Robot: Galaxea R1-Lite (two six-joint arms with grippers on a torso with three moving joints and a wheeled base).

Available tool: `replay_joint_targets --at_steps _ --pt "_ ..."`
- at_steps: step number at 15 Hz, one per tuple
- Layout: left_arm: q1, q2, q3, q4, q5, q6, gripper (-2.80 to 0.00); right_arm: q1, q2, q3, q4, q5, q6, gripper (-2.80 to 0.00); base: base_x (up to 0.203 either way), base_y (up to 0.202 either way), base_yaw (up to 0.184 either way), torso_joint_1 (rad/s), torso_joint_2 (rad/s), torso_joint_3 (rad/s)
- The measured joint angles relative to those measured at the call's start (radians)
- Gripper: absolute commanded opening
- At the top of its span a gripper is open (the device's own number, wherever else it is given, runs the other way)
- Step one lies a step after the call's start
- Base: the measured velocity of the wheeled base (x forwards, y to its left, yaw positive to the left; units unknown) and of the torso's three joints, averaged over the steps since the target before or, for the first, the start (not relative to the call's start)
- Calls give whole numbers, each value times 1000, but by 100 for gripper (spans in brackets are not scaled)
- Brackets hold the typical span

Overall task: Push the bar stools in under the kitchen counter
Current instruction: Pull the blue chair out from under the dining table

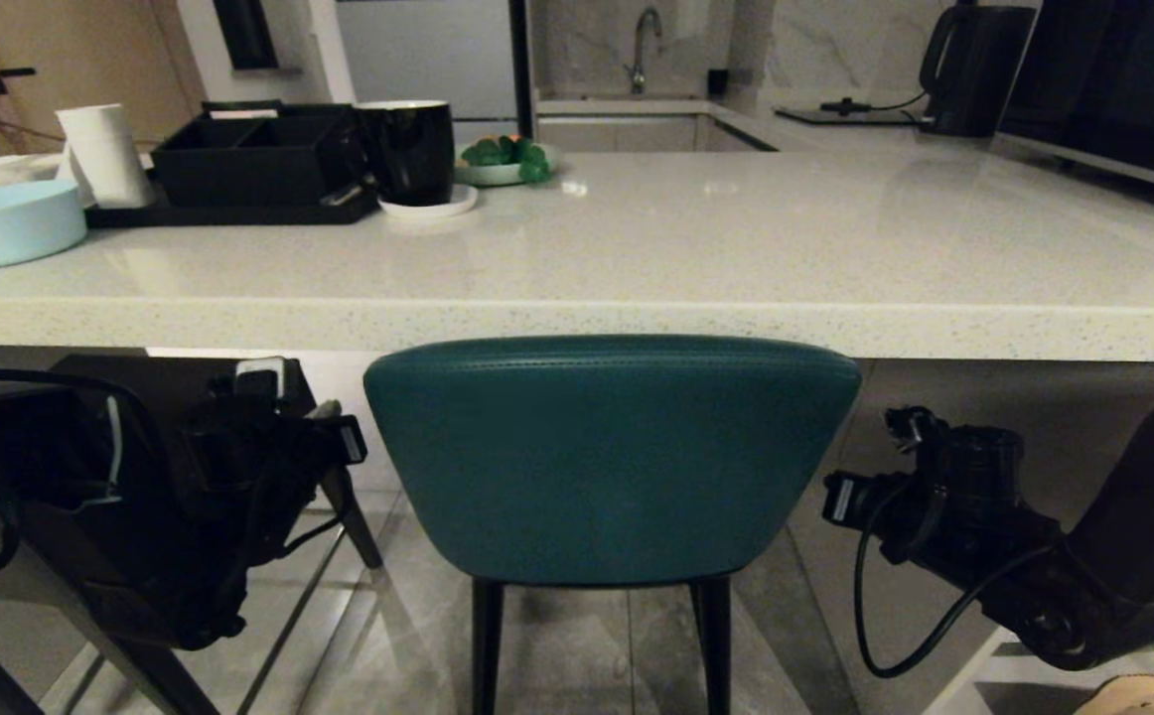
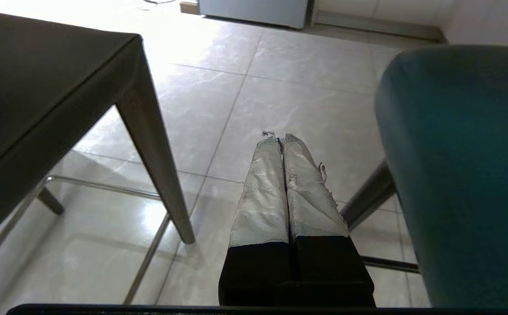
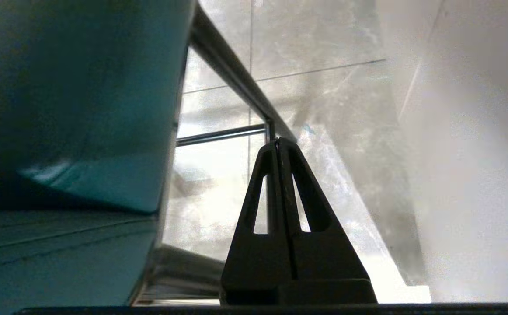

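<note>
The teal stool is seen at 6 o'clock, its backrest top just below the kitchen counter edge; the dark stool is at 9 o'clock. The left gripper and right gripper flank the teal stool, fingers pressed together, nothing held. Risk judged: uneven contact would slew the stool, or the backrest would catch the slab.
</note>
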Motion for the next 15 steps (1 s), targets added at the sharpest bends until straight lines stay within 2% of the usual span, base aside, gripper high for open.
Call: replay_joint_targets --at_steps 6,15 --pt "-11 5 -53 2 38 0 -280 -26 38 -118 1 -6 0 -280 0 0 0 0 0 0" --pt "-31 91 -200 6 94 1 -280 41 150 -374 9 -7 5 -280 0 0 0 0 0 0"
